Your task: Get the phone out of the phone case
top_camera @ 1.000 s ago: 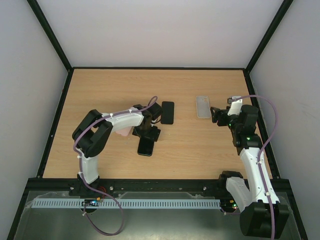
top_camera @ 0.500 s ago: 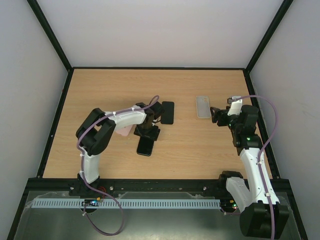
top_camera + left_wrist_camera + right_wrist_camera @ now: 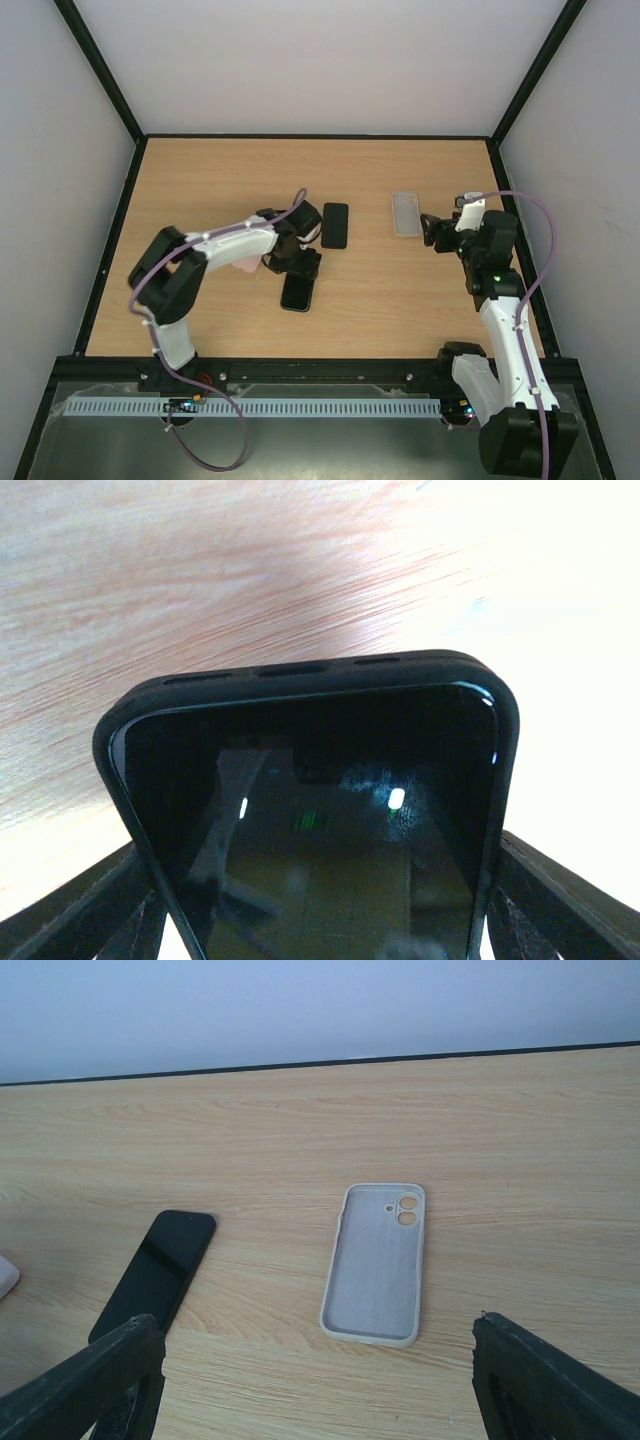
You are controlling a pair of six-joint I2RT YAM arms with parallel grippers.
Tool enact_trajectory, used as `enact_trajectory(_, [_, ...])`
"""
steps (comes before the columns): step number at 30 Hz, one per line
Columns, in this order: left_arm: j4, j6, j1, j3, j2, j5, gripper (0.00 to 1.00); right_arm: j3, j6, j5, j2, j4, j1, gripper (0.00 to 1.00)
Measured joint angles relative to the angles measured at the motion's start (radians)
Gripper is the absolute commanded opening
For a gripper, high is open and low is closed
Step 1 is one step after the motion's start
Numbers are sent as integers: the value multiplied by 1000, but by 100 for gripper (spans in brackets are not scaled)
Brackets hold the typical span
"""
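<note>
- The left gripper [image 3: 318, 855] is closed on the sides of the phone [image 3: 300, 780], which sits in its black phone case [image 3: 300, 670] near the middle of the counter [image 3: 200, 190].
- The right gripper [image 3: 315, 1325] hangs wide open near an empty grey case [image 3: 375, 1265] and a second black phone [image 3: 158, 1270].

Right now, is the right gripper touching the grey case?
Apart: the right wrist view shows bare wood between the right gripper and the grey case.
</note>
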Motion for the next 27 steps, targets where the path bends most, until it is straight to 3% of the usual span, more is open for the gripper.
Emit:
enact_trajectory(2, [72, -28, 0, -54, -85, 24, 3, 0, 0, -3, 0, 0, 0, 80])
enact_trajectory(7, [388, -146, -3, -252, -344, 69, 2, -15, -11, -66, 3, -1, 0, 67])
enact_trajectory(11, [629, -252, -7, -349, -398, 83, 2, -10, -46, -216, 47, -20, 26, 55])
enact_trajectory(18, [878, -364, -41, -399, -405, 44, 2, 34, -97, -275, 84, -114, 338, 53])
enact_trajectory(23, [1000, -371, -122, -446, -469, -47, 2, 89, -100, -222, 86, -169, 461, 52])
enact_trajectory(27, [1070, -370, -194, -473, -504, -127, 2, 140, -98, -185, 148, -212, 549, 38])
